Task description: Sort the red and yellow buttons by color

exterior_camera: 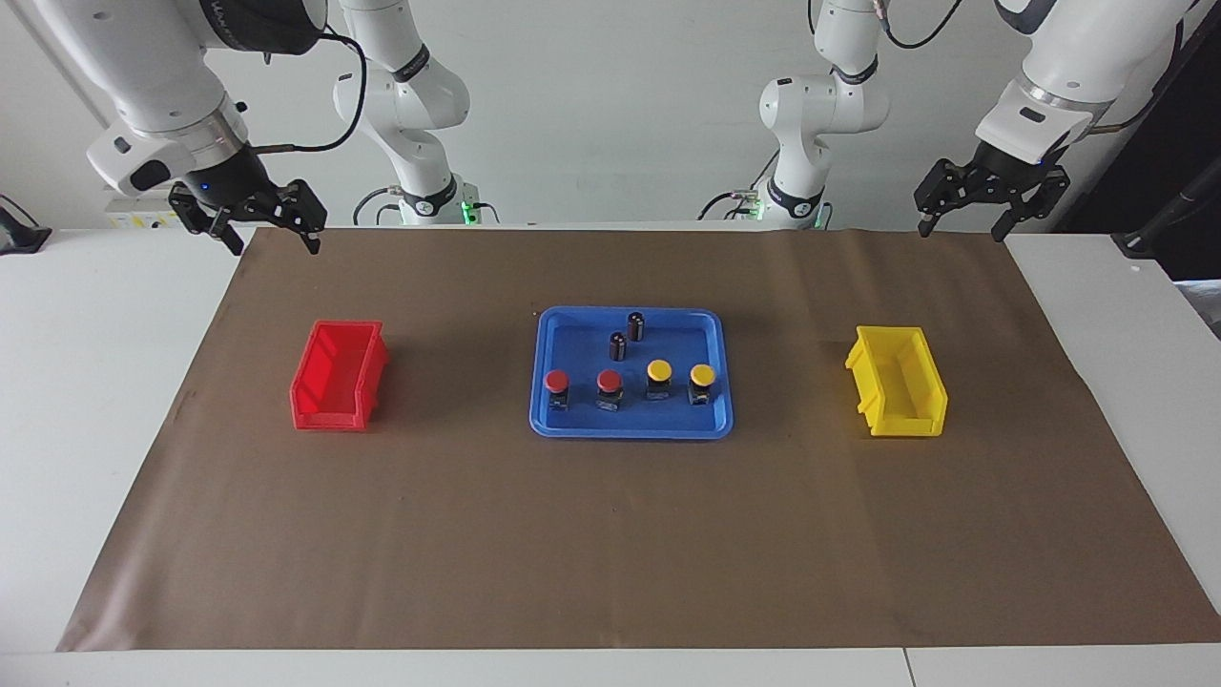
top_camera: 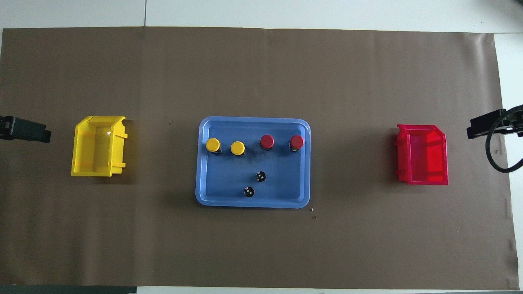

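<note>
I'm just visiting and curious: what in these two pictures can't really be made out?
- Overhead view: the left gripper and right gripper are cut off by the side edges; only dark tips show.
- Overhead view: the black bodies of the red buttons and yellow buttons hide under their caps.
- Facing view: the inside floor of the red bin is partly screened by its own wall.

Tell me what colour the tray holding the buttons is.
Blue. The tray shows best in the overhead view.
</note>
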Controlling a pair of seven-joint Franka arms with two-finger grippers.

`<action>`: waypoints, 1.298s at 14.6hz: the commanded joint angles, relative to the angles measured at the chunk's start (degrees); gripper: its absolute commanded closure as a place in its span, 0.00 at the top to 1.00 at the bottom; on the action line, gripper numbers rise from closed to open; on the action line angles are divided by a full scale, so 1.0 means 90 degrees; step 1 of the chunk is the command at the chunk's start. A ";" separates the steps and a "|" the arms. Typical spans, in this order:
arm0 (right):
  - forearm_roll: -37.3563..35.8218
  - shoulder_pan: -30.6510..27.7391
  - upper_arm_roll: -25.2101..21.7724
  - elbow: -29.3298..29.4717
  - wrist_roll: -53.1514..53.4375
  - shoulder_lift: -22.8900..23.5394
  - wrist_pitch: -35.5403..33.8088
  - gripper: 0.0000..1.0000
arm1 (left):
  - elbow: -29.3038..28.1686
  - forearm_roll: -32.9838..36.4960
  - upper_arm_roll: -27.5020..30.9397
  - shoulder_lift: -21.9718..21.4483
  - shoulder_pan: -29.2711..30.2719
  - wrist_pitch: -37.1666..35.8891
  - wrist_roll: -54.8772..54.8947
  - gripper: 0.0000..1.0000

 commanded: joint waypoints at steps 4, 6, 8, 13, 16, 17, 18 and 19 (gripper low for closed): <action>0.0001 -0.0015 0.0038 0.0070 0.0020 0.0022 0.0036 1.00 | -0.0183 -0.0101 -0.0029 -0.0192 0.0088 -0.0037 0.0085 1.00; -0.0038 -0.0015 0.0048 0.0041 -0.0009 0.0013 0.0026 1.00 | -0.0183 -0.0091 -0.0039 -0.0192 0.0088 -0.0037 0.0085 1.00; -0.0038 -0.0005 0.0057 0.0012 -0.0019 -0.0007 0.0016 1.00 | -0.0183 -0.0091 -0.0039 -0.0192 0.0088 -0.0037 0.0095 1.00; -0.0096 -0.0035 0.0067 0.0128 -0.0009 0.0071 -0.0023 1.00 | -0.0183 -0.0101 -0.0039 -0.0192 0.0088 -0.0037 0.0085 1.00; -0.0039 0.0072 0.0183 0.0896 0.0030 0.0547 -0.0188 1.00 | -0.0183 -0.0091 -0.0029 -0.0192 0.0088 -0.0037 0.0095 1.00; -0.0038 0.0208 0.0300 0.1113 0.0127 0.0743 -0.0199 1.00 | -0.0183 -0.0091 -0.0039 -0.0192 0.0088 -0.0037 0.0085 1.00; 0.0001 0.0403 0.0379 0.1125 0.0428 0.0813 -0.0063 1.00 | -0.0183 -0.0101 -0.0039 -0.0192 0.0088 -0.0037 0.0085 1.00; -0.0018 0.0734 0.0496 0.1125 0.0875 0.0939 0.0189 1.00 | -0.0183 -0.0091 -0.0039 -0.0192 0.0088 -0.0037 0.0095 1.00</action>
